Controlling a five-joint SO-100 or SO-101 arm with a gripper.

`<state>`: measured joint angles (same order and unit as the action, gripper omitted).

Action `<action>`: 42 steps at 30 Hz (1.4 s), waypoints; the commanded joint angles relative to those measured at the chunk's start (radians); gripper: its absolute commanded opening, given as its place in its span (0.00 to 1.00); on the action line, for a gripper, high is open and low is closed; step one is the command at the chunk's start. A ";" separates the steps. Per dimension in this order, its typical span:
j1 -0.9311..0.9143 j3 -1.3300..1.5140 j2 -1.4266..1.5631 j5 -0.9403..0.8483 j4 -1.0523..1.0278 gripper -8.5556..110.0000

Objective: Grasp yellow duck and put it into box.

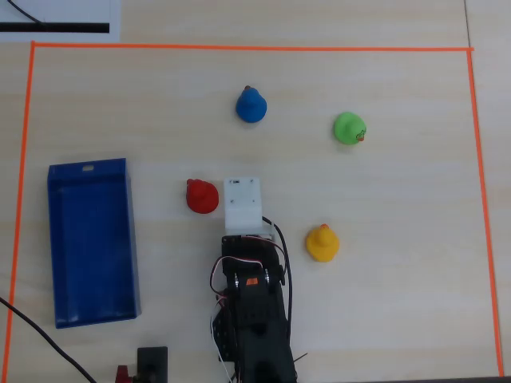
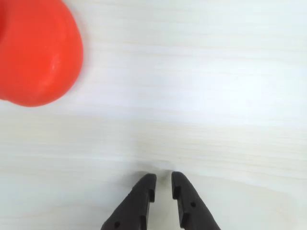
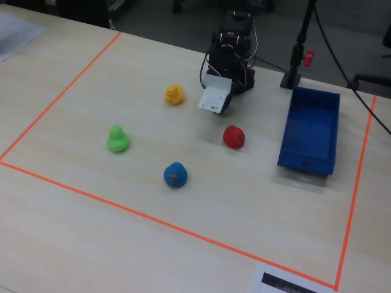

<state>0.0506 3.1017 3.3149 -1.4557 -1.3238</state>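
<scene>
The yellow duck (image 1: 322, 243) stands on the table to the right of the arm in the overhead view, and left of the arm in the fixed view (image 3: 174, 94). The blue box (image 1: 88, 239) lies empty at the left in the overhead view, at the right in the fixed view (image 3: 311, 131). My gripper (image 2: 163, 178) hangs low over bare table with its jaws nearly together and nothing between them. In the overhead view the white wrist mount (image 1: 243, 204) hides it. The yellow duck is not in the wrist view.
A red duck (image 1: 202, 196) sits just left of the gripper, large at the wrist view's top left (image 2: 33, 52). A blue duck (image 1: 251, 104) and a green duck (image 1: 349, 128) stand farther out. Orange tape (image 1: 239, 48) borders the work area. A black stand (image 3: 293, 61) rises beside the arm base.
</scene>
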 commanded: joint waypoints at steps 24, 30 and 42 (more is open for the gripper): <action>-0.207 -0.776 -0.595 0.029 0.210 0.32; -0.448 -1.085 -0.980 0.029 0.380 0.34; -0.931 -0.788 -0.948 -0.156 0.506 0.36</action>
<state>-0.7578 2.2642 2.3148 -1.5539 -0.7885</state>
